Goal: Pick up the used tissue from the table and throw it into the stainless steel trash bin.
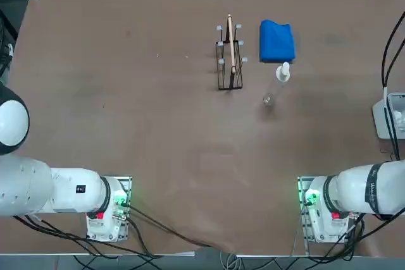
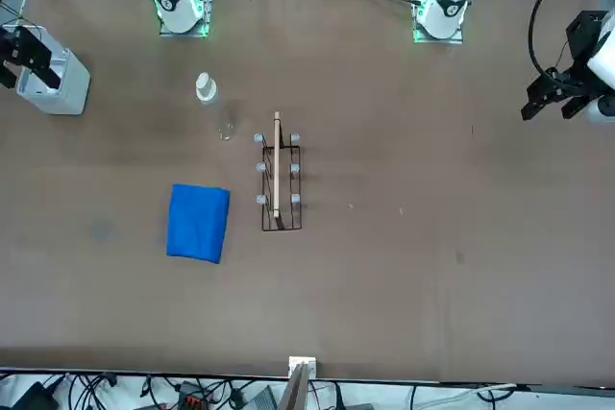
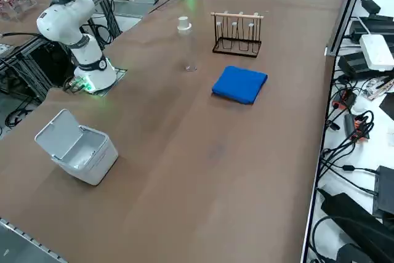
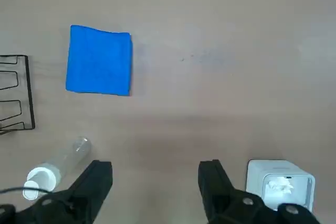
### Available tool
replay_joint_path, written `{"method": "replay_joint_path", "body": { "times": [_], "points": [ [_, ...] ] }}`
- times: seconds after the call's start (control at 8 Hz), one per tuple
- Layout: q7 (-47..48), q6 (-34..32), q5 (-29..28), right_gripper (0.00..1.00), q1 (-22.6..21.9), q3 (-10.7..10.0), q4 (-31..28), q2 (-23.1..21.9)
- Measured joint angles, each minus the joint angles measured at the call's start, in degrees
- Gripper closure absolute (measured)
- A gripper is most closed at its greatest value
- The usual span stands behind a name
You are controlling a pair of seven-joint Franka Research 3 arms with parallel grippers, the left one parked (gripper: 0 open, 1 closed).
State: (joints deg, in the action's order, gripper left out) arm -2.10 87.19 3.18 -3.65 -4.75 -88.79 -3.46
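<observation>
High above the bench (image 4: pixel 220 35), the right gripper (image 4: pixel 155 182) hangs with its fingers (image 4: pixel 97 179) spread wide and empty. In the wrist view, left to right: the black wire rack (image 4: pixel 16 93), the clear bottle (image 4: pixel 55 166) lying on its side, the blue cloth (image 4: pixel 100 60), then the stainless steel trash bin (image 4: pixel 281 184) with its lid up. The used tissue (image 4: pixel 278 186) lies inside the bin, a white wad below its rim, so the throw looks done. Empty fingers held apart well above everything suit an arm with nothing left to carry.
</observation>
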Motion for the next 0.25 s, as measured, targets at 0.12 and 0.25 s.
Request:
{"method": "replay_joint_path", "body": {
  "times": [0.12, 0.25],
  "points": [
    [0.0, 0.0, -0.57, 0.0, -0.01, -0.12, -0.01, 0.0],
    [0.0, 0.0, -1.32, 0.0, -0.02, -0.24, -0.01, 0.0]
  ]
}}
